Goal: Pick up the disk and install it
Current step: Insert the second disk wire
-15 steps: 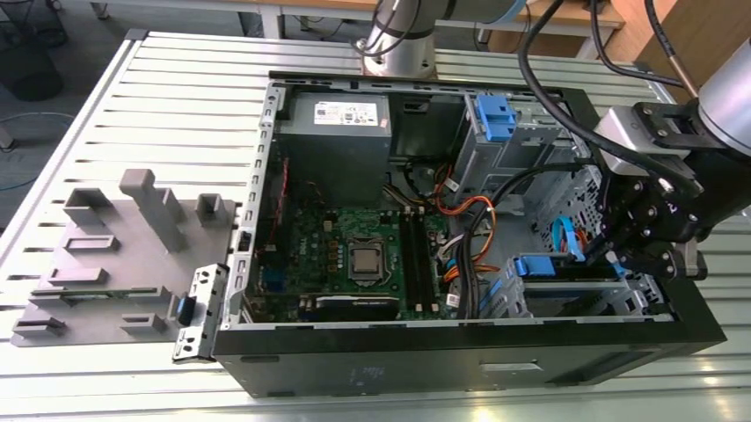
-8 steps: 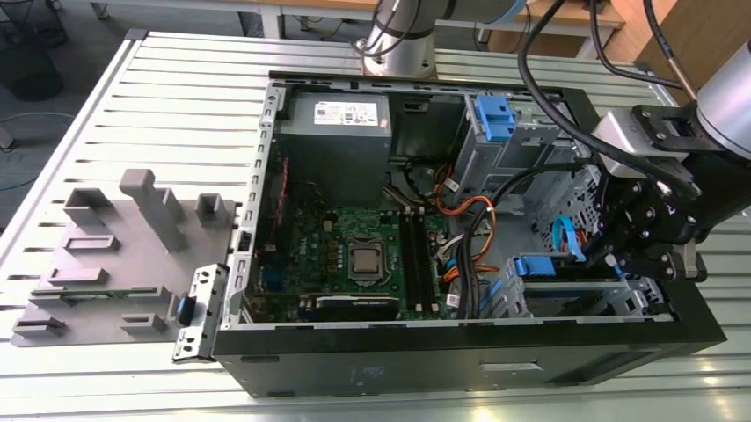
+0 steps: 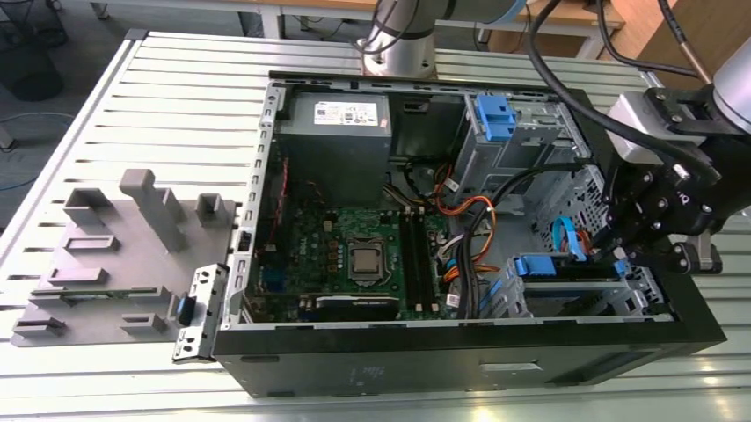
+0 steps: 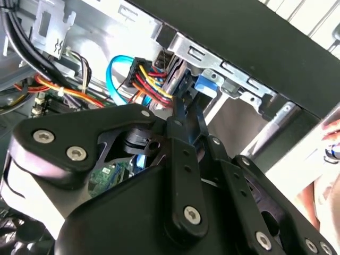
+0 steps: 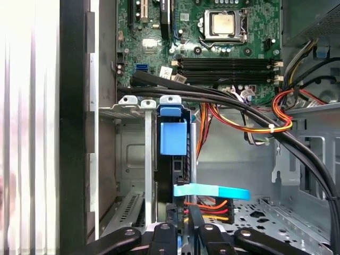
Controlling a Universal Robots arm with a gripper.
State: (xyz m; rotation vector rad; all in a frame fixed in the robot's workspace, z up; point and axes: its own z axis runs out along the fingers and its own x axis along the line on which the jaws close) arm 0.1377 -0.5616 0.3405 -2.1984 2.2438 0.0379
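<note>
While the disk [image 5: 172,139] sat in the computer case [image 3: 470,365], I saw my gripper [image 4: 183,103] right by it, jaws slightly open

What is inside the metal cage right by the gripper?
A disk stands edge-on in the cage, its blue bracket facing the first wrist view. The cage walls hide its label faces, and the gripper covers one end.
</note>
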